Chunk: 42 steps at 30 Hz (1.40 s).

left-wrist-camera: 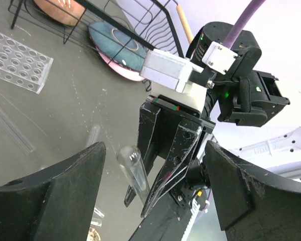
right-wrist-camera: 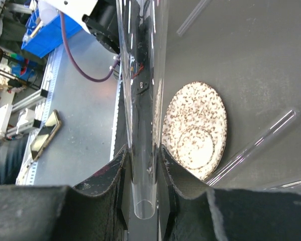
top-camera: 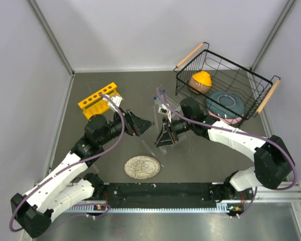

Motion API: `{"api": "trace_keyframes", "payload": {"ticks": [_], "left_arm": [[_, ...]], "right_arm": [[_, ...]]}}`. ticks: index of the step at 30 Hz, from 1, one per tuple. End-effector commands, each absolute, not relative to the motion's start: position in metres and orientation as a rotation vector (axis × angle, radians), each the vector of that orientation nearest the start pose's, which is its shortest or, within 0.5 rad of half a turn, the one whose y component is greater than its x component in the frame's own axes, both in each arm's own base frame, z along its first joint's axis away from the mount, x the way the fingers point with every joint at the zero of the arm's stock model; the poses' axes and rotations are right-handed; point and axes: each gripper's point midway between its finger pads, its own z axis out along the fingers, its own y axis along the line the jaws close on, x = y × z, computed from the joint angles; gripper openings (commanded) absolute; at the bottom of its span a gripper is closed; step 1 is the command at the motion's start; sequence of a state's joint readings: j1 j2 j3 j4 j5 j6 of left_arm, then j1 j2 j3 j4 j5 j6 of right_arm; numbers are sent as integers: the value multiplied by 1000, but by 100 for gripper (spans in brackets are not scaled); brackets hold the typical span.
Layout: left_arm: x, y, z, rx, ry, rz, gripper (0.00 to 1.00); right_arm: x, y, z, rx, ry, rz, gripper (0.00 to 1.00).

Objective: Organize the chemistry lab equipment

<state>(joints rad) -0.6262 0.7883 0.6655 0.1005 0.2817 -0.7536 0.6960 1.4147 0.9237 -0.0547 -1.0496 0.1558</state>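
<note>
A long clear test tube (right-wrist-camera: pixel 143 125) is pinched between the fingers of my right gripper (right-wrist-camera: pixel 143 150), which is shut on it. In the left wrist view the tube's rounded end (left-wrist-camera: pixel 132 165) sticks out between the wide-open jaws of my left gripper (left-wrist-camera: pixel 155 150), touching neither. The two grippers face each other at mid-table, left gripper (top-camera: pixel 143 124) and right gripper (top-camera: pixel 164 138). The yellow tube rack (top-camera: pixel 98 99) stands at the back left. A small clear plastic rack (left-wrist-camera: pixel 17 65) lies behind the right gripper, with blue bits at its end corners. More test tubes (right-wrist-camera: pixel 256 145) lie loose on the table.
A round speckled disc (top-camera: pixel 142 166) lies near the front edge, below the grippers. The black wire basket (top-camera: pixel 223 85) with bowls and plates stands at the back right. White walls close in the table on the left, back and right.
</note>
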Motion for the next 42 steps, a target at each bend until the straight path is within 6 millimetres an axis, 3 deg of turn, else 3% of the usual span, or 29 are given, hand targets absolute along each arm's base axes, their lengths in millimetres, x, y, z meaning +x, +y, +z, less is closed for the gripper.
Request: {"api": "trace_keyframes", "payload": {"ticks": [1,10,15,20,23,26,27,30,33,38,42], "left_arm": [[201,-255,284,249,1880,-1272,84],[195,-264,278,303,1936,-1323,53],[193,-266,279,304,1930,-1345,44],[191,-270,278,307,1912,-1391,19],[190,-270,275,311,1917,-1396,11],[193,-264,270,302,1930,-1338,8],[195,-261,270,294,1931,-1311,7],[207,-246,269,257,1923,-1177,5],[229,-222,267,190,1931,-999,6],[287,-166,272,72,1887,-737,6],[355,-106,269,-32,1853,-476,6]], "right_arm": [[151,337,221,-1338,1657,1556,10],[149,335,220,-1361,1635,1544,10],[149,335,219,-1365,1636,1546,11],[150,335,218,-1365,1643,1548,11],[149,335,218,-1365,1648,1549,13],[153,334,217,-1383,1643,1496,38],[156,332,217,-1413,1611,1452,59],[165,323,223,-1445,1588,1311,85],[183,304,233,-1409,1554,1180,98],[214,266,245,-1286,1551,1110,99],[215,262,245,-1287,1538,1093,99]]}}
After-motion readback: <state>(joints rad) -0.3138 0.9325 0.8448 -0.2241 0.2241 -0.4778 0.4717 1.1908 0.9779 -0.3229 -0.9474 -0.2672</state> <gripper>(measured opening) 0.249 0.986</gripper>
